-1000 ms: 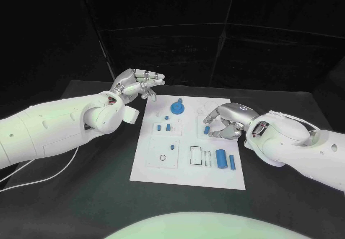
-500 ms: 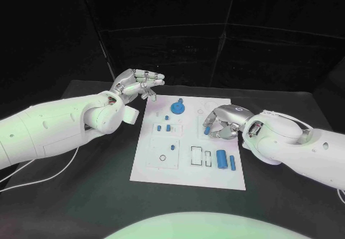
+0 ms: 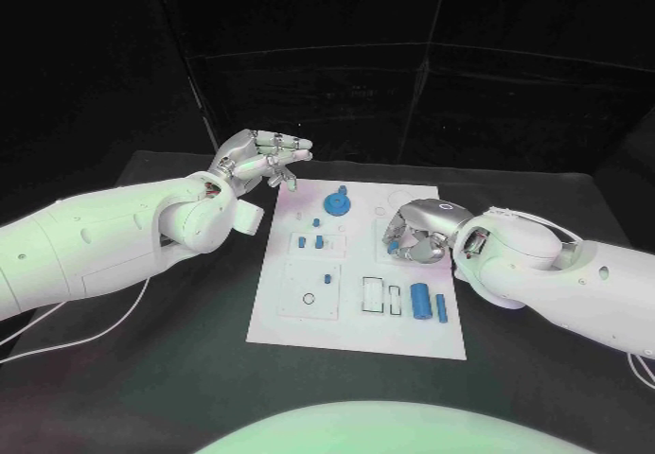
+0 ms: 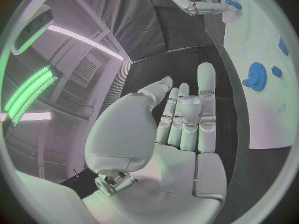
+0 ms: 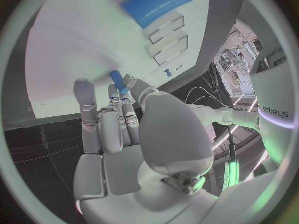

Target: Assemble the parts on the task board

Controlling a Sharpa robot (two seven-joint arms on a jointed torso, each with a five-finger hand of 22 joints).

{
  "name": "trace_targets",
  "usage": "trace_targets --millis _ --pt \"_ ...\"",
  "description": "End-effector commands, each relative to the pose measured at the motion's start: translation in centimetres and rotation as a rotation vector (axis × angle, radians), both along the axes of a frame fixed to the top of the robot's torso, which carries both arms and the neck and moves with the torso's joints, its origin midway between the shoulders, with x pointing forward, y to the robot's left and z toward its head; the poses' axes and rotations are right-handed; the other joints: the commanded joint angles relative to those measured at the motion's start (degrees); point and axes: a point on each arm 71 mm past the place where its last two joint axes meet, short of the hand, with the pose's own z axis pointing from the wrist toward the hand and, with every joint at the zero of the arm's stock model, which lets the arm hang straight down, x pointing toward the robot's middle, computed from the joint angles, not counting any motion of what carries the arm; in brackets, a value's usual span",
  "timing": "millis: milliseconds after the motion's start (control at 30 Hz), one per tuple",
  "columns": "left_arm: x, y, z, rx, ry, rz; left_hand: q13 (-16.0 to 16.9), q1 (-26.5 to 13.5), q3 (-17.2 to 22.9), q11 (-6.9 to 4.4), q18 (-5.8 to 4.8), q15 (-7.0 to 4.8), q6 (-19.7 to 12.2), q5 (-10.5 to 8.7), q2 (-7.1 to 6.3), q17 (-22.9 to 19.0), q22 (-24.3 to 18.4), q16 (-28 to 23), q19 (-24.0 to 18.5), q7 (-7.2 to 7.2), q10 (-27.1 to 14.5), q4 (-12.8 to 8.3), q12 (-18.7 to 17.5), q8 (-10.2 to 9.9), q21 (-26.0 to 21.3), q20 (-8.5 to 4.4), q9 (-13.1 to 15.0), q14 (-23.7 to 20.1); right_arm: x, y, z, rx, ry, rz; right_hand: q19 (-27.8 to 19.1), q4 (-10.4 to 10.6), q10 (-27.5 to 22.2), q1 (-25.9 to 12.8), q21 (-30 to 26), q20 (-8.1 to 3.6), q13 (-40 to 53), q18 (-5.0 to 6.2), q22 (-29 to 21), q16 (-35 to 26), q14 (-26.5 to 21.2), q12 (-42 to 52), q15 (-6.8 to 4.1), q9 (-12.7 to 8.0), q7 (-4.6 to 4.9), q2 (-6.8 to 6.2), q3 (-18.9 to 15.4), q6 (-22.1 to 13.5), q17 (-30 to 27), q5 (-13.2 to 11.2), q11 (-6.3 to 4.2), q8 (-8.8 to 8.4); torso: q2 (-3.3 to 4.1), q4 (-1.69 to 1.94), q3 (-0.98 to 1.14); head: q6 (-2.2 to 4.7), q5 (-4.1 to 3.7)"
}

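A: Which step are you working?

B: Your right hand (image 3: 416, 236) is pinching a small blue peg (image 5: 117, 80) right of centre over the task board (image 3: 348, 331); I judge you are picking it up. Next calls for lining it up upright.

A: And the left hand (image 3: 259, 159)?

B: It is hovering at the upper left, fingers curled, holding nothing.

A: Counts?

B: One blue gear (image 3: 336, 201), two cylinders (image 3: 420, 303) lying lower right on the board, which sits on the counter (image 3: 136, 378).
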Motion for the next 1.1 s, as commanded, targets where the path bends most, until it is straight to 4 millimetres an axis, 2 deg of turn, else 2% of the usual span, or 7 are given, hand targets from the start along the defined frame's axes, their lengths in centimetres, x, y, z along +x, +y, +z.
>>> trace_targets --millis 33,233,633,967,1100 --pt "0.0 -0.1 0.1 -0.009 -0.002 -0.010 0.04 -0.53 -0.46 0.12 0.77 -0.01 -0.19 -0.18 0.26 -0.07 -0.08 -0.39 -0.37 0.18 -0.16 -0.01 0.21 0.17 -0.19 -0.07 -0.08 -0.42 0.1 0.0 -0.1 -0.027 0.002 -0.007 0.53 0.04 1.33 0.36 0.45 -0.16 0.08 0.44 0.46 0.35 2.54 -0.02 -0.63 0.15 -0.11 0.76 0.88 1.09 0.20 -0.60 -0.23 0.54 -0.02 0.01 -0.02 -0.11 -0.06" --pt "0.0 -0.1 0.1 -0.009 -0.002 -0.010 0.05 -0.48 -0.58 0.11 0.78 0.00 -0.20 -0.20 0.33 -0.07 -0.15 -0.35 -0.34 0.16 -0.22 0.02 0.29 0.20 -0.28 -0.05 -0.06 -0.43 0.4 -0.2 -0.2 -0.050 -0.012 -0.024 0.78 -0.63 3.16 1.43 0.92 -0.58 0.19 0.35 1.08 0.59 2.64 -0.48 -1.03 0.13 -0.47 1.14 2.89 2.34 0.56 -2.21 -0.71 0.74 -0.02 0.01 0.00 -0.18 -0.05" --pt "0.0 -0.1 0.1 -0.009 -0.002 -0.009 0.05 -0.48 -0.58 0.11 0.78 0.00 -0.20 -0.20 0.33 -0.07 -0.15 -0.35 -0.34 0.16 -0.22 0.02 0.29 0.20 -0.28 -0.05 -0.06 -0.43 0.1 0.0 0.5 -0.018 -0.082 -0.019 0.85 -1.57 4.57 2.14 1.39 -0.84 0.34 0.28 1.57 0.67 2.65 -1.05 -1.23 0.04 -0.56 1.09 4.87 3.14 0.63 -2.42 -0.91 0.67 -0.07 -0.02 0.01 -0.33 0.21" --pt "0.0 -0.1 0.1 -0.009 -0.002 -0.009 0.05 -0.48 -0.58 0.11 0.78 0.00 -0.20 -0.20 0.33 -0.07 -0.15 -0.35 -0.34 0.16 -0.22 0.02 0.29 0.20 -0.28 -0.05 -0.06 -0.43 -1.5 0.2 1.9 0.071 -0.111 0.003 0.94 -2.03 5.19 2.39 1.68 -0.94 0.46 0.24 1.90 0.74 2.68 -1.13 -1.33 0.02 -0.60 0.93 5.55 3.47 0.72 -2.39 -1.01 0.65 -0.11 0.02 -0.03 -0.07 0.21" --pt "0.1 -0.2 0.1 -0.009 -0.002 -0.009 0.05 -0.48 -0.58 0.11 0.78 0.00 -0.20 -0.20 0.33 -0.07 -0.15 -0.35 -0.34 0.16 -0.22 0.02 0.29 0.20 -0.28 -0.05 -0.06 -0.43 -2.6 1.0 3.0 0.120 -0.119 0.039 0.96 -2.27 5.35 2.52 1.78 -0.97 0.50 0.23 2.01 0.81 2.70 -1.18 -1.35 0.00 -0.59 0.82 5.79 3.52 0.85 -2.29 -1.01 0.60 -0.10 0.10 -0.05 0.01 0.29"
